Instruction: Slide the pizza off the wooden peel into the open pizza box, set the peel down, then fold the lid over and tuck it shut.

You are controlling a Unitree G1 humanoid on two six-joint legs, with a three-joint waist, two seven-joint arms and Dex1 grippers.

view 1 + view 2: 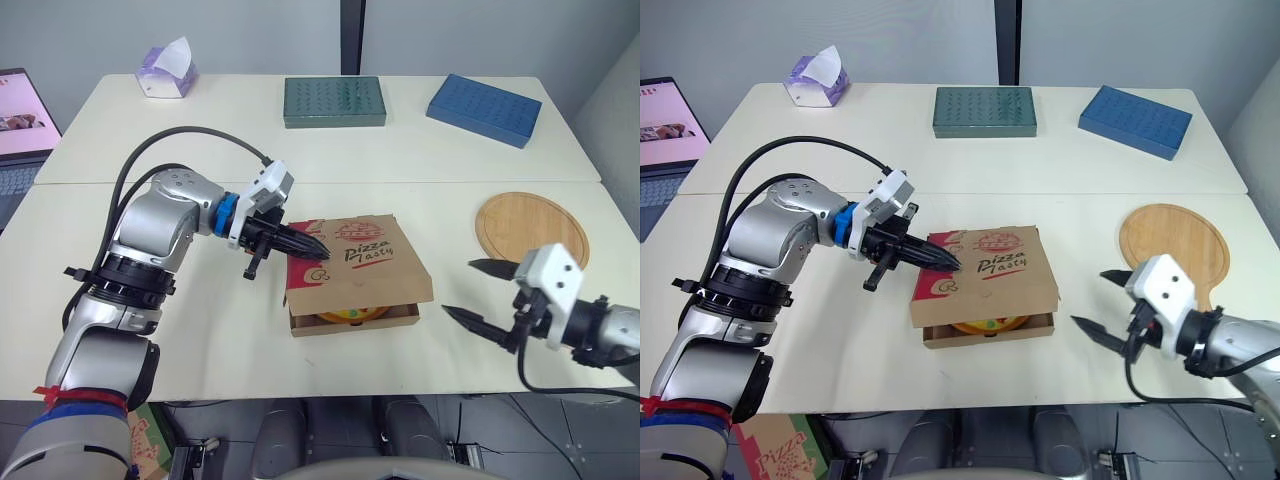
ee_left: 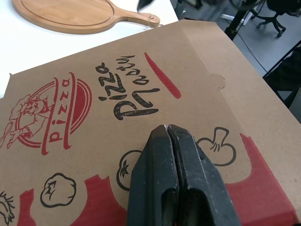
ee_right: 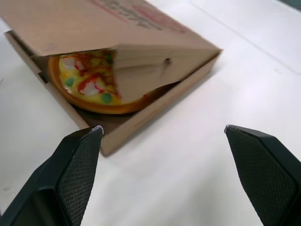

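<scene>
The brown pizza box (image 1: 365,262) lies at the table's middle with its printed lid (image 2: 131,94) folded down over it, the front edge still raised. The pizza (image 3: 91,87) shows through the front gap, lying inside the box. My left gripper (image 1: 318,250) is shut, its tips just above the lid's left part near the printed red band. My right gripper (image 1: 479,290) hovers open over the table to the right of the box, nothing between its fingers. The round wooden peel (image 1: 530,228) lies flat on the table at the right.
At the back of the table stand a green tray (image 1: 334,101), a blue box (image 1: 484,109) and a tissue box (image 1: 167,70). A laptop (image 1: 22,120) sits off the far left edge.
</scene>
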